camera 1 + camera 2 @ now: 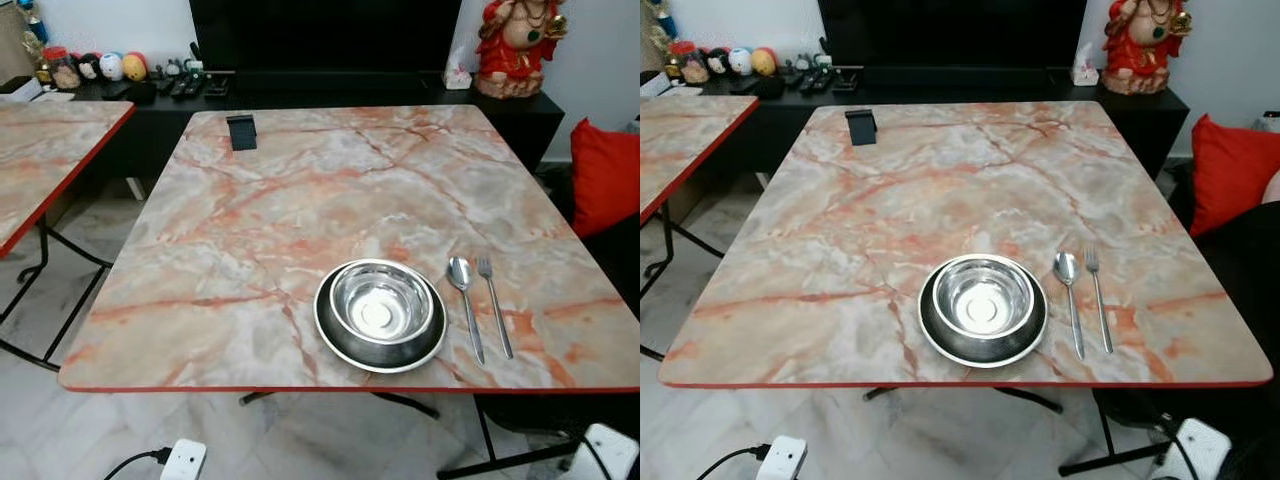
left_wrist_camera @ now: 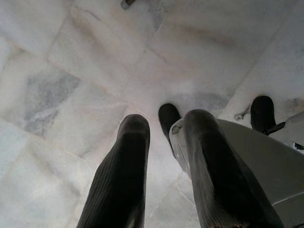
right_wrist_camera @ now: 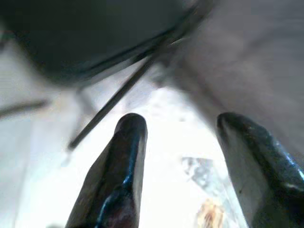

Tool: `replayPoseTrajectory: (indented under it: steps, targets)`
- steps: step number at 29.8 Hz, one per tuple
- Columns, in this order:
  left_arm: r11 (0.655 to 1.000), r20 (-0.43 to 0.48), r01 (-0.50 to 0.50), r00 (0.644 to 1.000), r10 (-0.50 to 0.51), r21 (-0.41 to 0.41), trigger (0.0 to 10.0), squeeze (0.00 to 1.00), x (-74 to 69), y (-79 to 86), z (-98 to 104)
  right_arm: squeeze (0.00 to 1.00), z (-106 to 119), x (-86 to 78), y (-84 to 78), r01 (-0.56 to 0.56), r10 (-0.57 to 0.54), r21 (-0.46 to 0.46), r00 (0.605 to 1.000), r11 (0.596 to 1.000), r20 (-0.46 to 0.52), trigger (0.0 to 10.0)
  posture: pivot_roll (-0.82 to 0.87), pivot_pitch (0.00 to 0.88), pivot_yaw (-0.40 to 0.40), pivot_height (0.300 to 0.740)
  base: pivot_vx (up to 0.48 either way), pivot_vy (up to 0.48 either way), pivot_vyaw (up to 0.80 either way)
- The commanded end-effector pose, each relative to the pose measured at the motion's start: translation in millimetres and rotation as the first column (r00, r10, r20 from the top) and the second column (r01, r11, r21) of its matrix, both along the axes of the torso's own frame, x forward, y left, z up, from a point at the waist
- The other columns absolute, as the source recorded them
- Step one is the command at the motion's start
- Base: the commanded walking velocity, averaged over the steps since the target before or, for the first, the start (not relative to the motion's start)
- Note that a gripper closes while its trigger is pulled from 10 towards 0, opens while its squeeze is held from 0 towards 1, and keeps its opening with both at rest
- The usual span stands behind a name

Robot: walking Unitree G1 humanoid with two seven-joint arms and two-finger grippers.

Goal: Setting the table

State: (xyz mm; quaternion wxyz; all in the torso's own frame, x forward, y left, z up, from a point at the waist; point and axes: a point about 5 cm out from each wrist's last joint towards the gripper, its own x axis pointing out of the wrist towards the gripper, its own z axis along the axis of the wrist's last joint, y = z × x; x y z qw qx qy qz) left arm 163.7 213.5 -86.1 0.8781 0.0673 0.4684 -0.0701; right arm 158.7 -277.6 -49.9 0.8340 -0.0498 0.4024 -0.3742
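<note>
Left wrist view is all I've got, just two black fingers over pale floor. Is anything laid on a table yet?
Observer: Yes. A steel bowl sits on a dark plate near the front edge of the marble table.
Operator: Any cutlery?
Observer: A spoon and fork lie side by side just right of the plate.
Operator: Is the other gripper busy?
Observer: No, the right gripper is open with nothing between its fingers.
</note>
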Motion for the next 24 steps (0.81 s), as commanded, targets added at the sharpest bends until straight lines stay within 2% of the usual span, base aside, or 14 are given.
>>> replayPoseTrajectory:
  steps: [1, 3, 5, 6, 7, 9, 12, 17, 21, 24]
  targets:
    - [1.000, -0.003, -0.025, 1.000, 0.025, 0.001, 10.0, 0.00, -2.4, 2.3, -1, 0.00, -20, -11.3, 14.7, -0.109, 0.119, 0.096, 0.988, 0.989, -0.101, 10.0, -0.01, 0.000, -0.022, 0.740, 0.000, 0.000, 0.00]
    - [1.000, -0.001, -0.030, 1.000, 0.030, 0.000, 10.0, 0.00, -2.4, 2.4, -1, 0.00, -24, -15.3, 15.6, -0.107, 0.121, 0.113, 0.986, 0.988, -0.119, 10.0, -0.01, 0.000, -0.027, 0.740, 0.000, 0.000, 0.00]
    - [1.000, -0.002, -0.029, 1.000, 0.029, 0.001, 10.0, 0.00, -2.1, 2.5, -1, 0.00, -30, -16.4, 22.7, -0.158, 0.182, 0.186, 0.976, 0.970, -0.117, 10.0, -0.01, 0.000, -0.026, 0.740, 0.000, 0.000, 0.00]
    - [1.000, -0.003, -0.028, 1.000, 0.028, 0.001, 10.0, 0.00, -1.9, 2.5, 0, 0.00, -35, -18.6, 30.3, -0.193, 0.228, 0.257, 0.967, 0.947, -0.113, 10.0, -0.02, 0.000, -0.023, 0.740, 0.000, 0.000, 0.00]
    - [1.000, -0.003, -0.028, 1.000, 0.028, 0.001, 10.0, 0.00, -1.9, 2.4, 0, 0.00, -37, -19.3, 33.6, -0.220, 0.261, 0.283, 0.958, 0.933, -0.117, 10.0, -0.02, 0.000, -0.023, 0.740, 0.000, 0.000, 0.00]
    - [1.000, -0.004, -0.028, 1.000, 0.028, 0.001, 10.0, 0.00, -1.9, 2.3, -1, 0.00, -39, -18.9, 37.6, -0.294, 0.338, 0.290, 0.934, 0.911, -0.114, 10.0, -0.01, 0.000, -0.026, 0.740, 0.000, 0.000, 0.00]
    - [0.999, 0.000, -0.039, 0.999, 0.039, 0.000, 10.0, 0.00, -1.6, 2.8, 0, 0.00, -40, -19.1, 38.3, -0.340, 0.386, 0.301, 0.917, 0.891, -0.106, 10.0, -0.01, 0.000, -0.031, 0.740, 0.000, 0.000, 0.00]
    - [0.999, 0.003, -0.043, 0.999, 0.043, -0.001, 10.0, 0.00, -1.4, 2.8, 0, 0.00, -43, -22.1, 39.3, -0.389, 0.439, 0.333, 0.894, 0.859, -0.090, 10.0, 0.00, 0.000, -0.030, 0.740, 0.000, 0.000, 0.00]
    - [0.999, 0.002, -0.042, 0.999, 0.042, 0.000, 10.0, 0.00, -1.6, 3.3, 0, 0.00, -43, -21.0, 44.4, -0.436, 0.483, 0.369, 0.875, 0.821, -0.041, 10.0, -0.01, 0.000, -0.029, 0.740, 0.000, 0.000, 0.00]
    - [0.999, 0.003, -0.041, 0.999, 0.041, 0.001, 10.0, 0.00, -1.5, 3.7, 0, 0.00, -44, -21.1, 47.6, -0.438, 0.483, 0.379, 0.875, 0.815, -0.026, 10.0, 0.00, 0.000, -0.030, 0.740, 0.000, 0.000, 0.00]
